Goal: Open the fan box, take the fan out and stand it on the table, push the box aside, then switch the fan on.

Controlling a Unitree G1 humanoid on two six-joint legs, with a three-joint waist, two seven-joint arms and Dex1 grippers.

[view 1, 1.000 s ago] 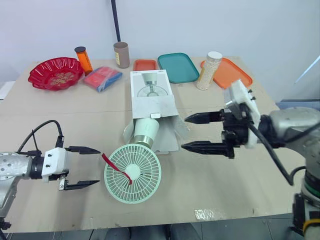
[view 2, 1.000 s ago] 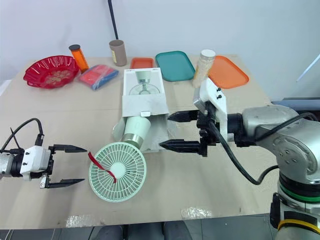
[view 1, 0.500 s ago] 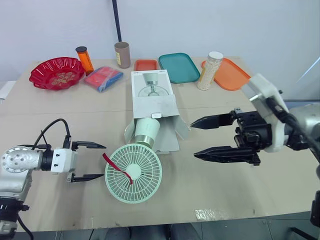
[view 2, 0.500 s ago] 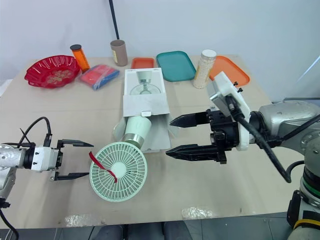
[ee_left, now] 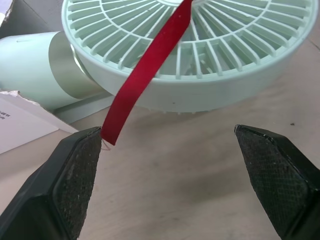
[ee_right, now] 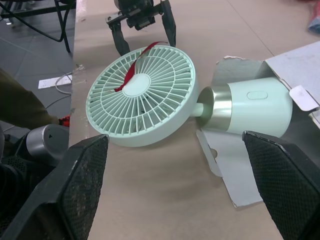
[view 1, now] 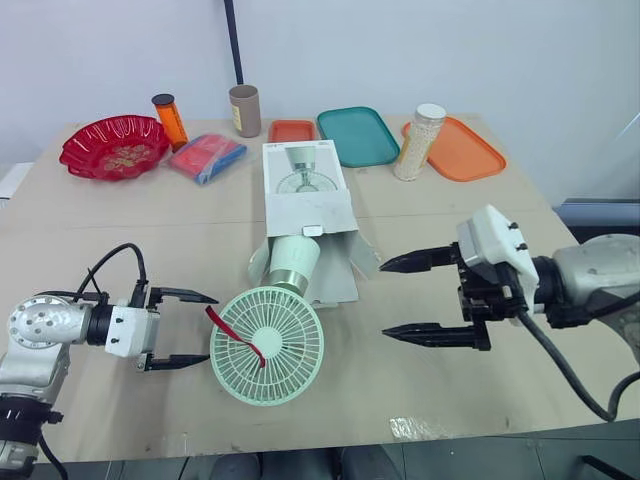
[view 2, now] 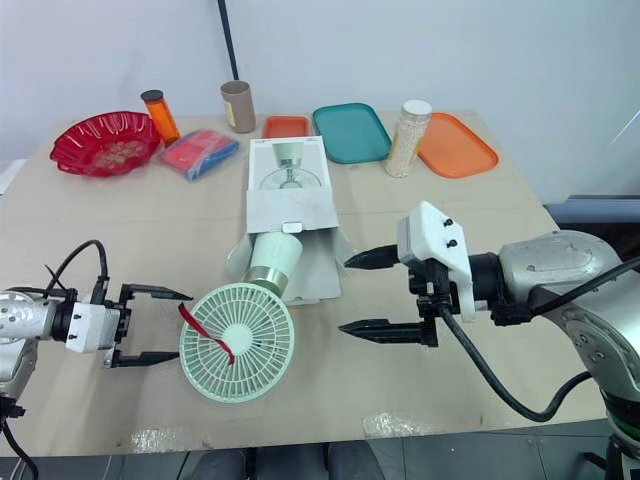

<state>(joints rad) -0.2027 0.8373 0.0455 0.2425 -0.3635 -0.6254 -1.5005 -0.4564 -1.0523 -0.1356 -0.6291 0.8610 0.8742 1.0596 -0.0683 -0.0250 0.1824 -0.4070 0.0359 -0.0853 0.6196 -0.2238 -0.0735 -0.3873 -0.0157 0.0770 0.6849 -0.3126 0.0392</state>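
Lying at frame centre, the fan (view 1: 267, 345) is half out of the box (view 1: 308, 200). Both released, left gripper (view 1: 210, 330) and right gripper (view 1: 384, 300) flank it; next it likely needs grasping and standing upright.

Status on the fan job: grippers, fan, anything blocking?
Left gripper open, at the fan's grille edge. Right gripper open, empty, beside the box. Fan lying down, base on box flap, not standing. Red ribbon dangles near left gripper.

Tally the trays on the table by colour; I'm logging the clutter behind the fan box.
Orange: 2, the small tray and the large tray.
Teal: 1, the teal tray.
Total: 3.
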